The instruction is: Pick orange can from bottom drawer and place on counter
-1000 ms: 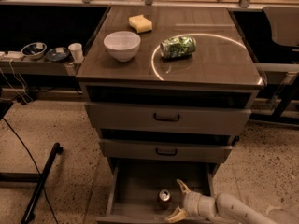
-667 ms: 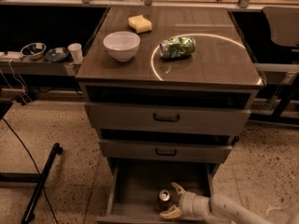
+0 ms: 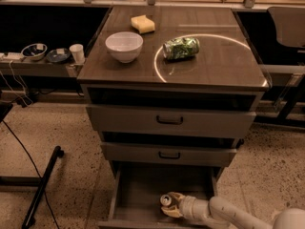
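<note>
Your dark brown wooden counter surface (image 3: pixel 214 66), marked with a thin white circle, carried a round white bowl (image 3: pixel 124 46), a green-patterned can (image 3: pixel 181 47) lying on its side and a yellow sponge block (image 3: pixel 143 24). Below two shut grey-brown drawers with black handles (image 3: pixel 169 120), the deep bottom drawer (image 3: pixel 143 185) stood pulled out. Your smooth cream arm (image 3: pixel 228 213) reached in from the right. The gripper (image 3: pixel 170 204), which a second earlier had sat to the right of the small orange can (image 3: pixel 165 200), had slid left; its fingers stood apart, flanking the upright can on the drawer floor.
</note>
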`<state>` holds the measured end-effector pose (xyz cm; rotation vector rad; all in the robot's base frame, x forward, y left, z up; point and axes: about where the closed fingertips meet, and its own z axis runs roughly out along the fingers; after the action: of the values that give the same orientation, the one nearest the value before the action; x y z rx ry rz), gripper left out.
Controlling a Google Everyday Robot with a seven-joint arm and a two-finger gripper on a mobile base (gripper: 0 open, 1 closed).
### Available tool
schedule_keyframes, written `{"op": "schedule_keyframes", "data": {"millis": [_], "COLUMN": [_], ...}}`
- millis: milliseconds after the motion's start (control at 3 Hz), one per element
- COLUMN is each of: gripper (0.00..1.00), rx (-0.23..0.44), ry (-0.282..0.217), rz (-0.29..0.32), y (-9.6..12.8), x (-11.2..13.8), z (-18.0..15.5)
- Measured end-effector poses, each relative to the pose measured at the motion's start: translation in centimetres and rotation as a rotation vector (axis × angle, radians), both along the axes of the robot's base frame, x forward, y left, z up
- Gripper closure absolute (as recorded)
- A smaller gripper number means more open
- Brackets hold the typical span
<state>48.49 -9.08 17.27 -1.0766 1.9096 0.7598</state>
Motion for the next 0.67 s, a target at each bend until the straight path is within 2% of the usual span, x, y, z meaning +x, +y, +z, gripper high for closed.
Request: {"op": "schedule_keyframes", "data": {"millis": [333,667], "gripper": [0.9,1.0], "rx": [0.033,0.033], "ry": [0.009,0.009], "rz": [-0.025,-0.025], "y": [0.47,0.47], "x": [0.39,0.39], "z": [-0.41,-0.29]}}
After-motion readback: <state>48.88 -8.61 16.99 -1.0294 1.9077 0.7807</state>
